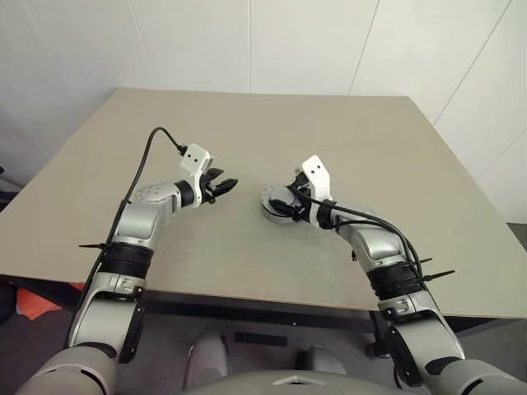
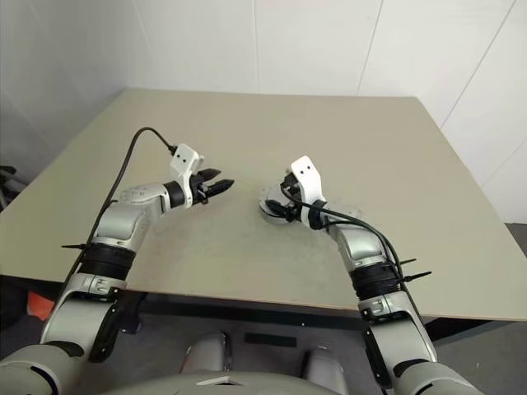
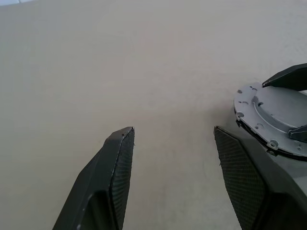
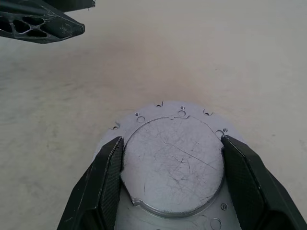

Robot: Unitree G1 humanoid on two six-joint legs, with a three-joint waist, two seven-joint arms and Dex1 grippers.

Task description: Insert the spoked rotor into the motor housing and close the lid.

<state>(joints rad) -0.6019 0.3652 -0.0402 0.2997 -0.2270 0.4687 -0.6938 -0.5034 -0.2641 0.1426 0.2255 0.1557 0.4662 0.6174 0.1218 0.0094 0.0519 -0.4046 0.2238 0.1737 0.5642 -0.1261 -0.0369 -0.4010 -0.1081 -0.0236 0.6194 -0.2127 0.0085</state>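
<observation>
A round grey metal stack sits on the table near its middle. Its top is the lid, a flat scratched disc with a raised centre and small holes round its flange. My right gripper reaches over it from the right, and both fingers press on the sides of the raised centre. The lid covers the motor housing, and the spoked rotor is hidden. My left gripper hovers just left of the stack with its fingers apart and nothing between them.
The beige table stretches wide on all sides of the stack, and its front edge lies close to me. White walls stand behind it. Cables run along both forearms.
</observation>
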